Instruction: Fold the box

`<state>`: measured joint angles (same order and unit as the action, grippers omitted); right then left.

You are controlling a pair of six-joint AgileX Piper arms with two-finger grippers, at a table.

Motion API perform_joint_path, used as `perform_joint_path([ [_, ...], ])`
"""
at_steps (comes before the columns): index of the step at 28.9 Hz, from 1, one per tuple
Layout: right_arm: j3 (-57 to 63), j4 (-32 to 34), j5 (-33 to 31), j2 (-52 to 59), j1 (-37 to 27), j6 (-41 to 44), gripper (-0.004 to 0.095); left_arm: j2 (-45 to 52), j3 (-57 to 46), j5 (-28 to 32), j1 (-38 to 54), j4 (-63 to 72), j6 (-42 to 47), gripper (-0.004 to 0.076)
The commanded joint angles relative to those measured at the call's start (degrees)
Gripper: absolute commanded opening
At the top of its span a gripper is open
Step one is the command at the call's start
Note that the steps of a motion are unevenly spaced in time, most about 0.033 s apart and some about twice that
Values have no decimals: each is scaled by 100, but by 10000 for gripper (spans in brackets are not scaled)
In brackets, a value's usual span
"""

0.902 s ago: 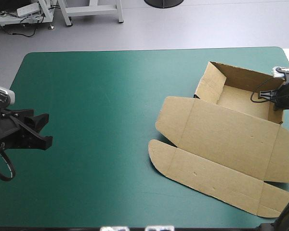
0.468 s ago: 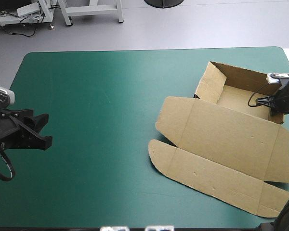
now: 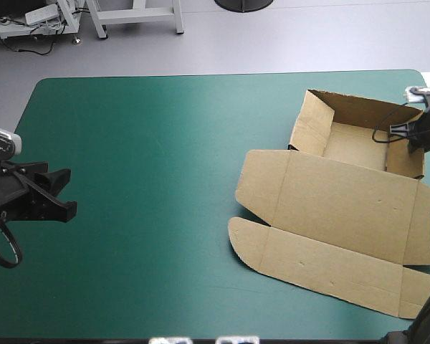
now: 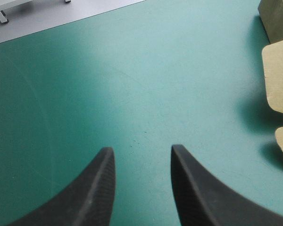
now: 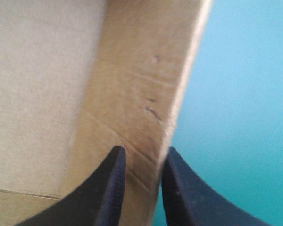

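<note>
I judge the brown cardboard box (image 3: pixel 344 208) light yet stiff: right gripper (image 5: pixel 142 155) has let go of its upper-right wall, left gripper (image 4: pixel 141 153) gapes empty.

The high view looks forward and down from above and behind, taking in the whole teal-green surface (image 3: pixel 150 143) and the brown box (image 3: pixel 344 208). The left wrist view looks past the left gripper (image 4: pixel 141 149) across bare surface to the box's flaps well ahead; the right wrist view, past the right gripper (image 5: pixel 142 151), sits very near one box wall.
</note>
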<state>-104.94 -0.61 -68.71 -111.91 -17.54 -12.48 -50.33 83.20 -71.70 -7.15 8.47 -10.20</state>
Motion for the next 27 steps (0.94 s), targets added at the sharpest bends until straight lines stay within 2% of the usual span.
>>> perform_joint_path([
  [1, -639, -85, 20, 491, -56, -37, 256, 4, 103, 166, 7, -79, -2, 279],
  [13, -1023, -1154, -140, 931, -56, -151, 250, 4, 103, 216, 7, -341, -2, 279],
  [27, -1010, -1454, -281, 1714, -56, -189, 245, 4, 103, 172, 7, -478, -116, 279],
])
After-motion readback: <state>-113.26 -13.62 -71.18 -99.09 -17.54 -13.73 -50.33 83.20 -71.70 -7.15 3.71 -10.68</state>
